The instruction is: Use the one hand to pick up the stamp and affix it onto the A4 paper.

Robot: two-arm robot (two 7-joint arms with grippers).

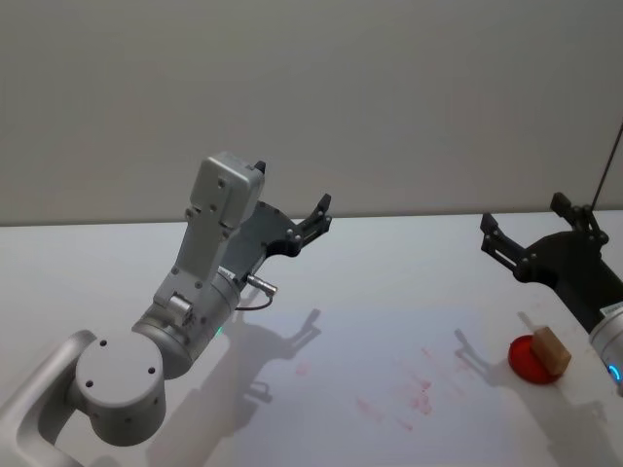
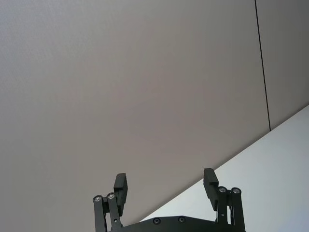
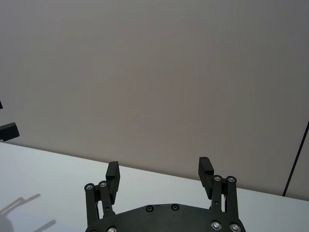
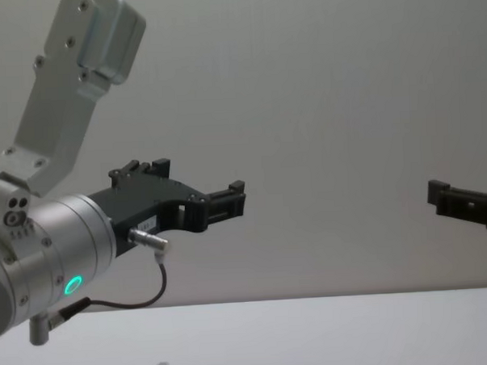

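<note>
The stamp (image 1: pixel 550 350) is a small tan wooden block standing on a round red ink pad (image 1: pixel 529 362) at the table's right. The A4 paper (image 1: pixel 389 360) lies flat in the middle of the white table and carries several faint red marks (image 1: pixel 419 389). My right gripper (image 1: pixel 523 222) hangs open in the air behind and above the stamp, holding nothing; it appears again in the right wrist view (image 3: pixel 159 166) and the chest view (image 4: pixel 442 194). My left gripper (image 1: pixel 316 219) is raised over the table's back left, also open and empty (image 2: pixel 164 178) (image 4: pixel 232 201).
The left arm's grey body (image 1: pixel 195 292) fills the near left of the table. A plain grey wall (image 1: pixel 389 97) stands behind the table. A thin dark seam in the wall runs down at the far right.
</note>
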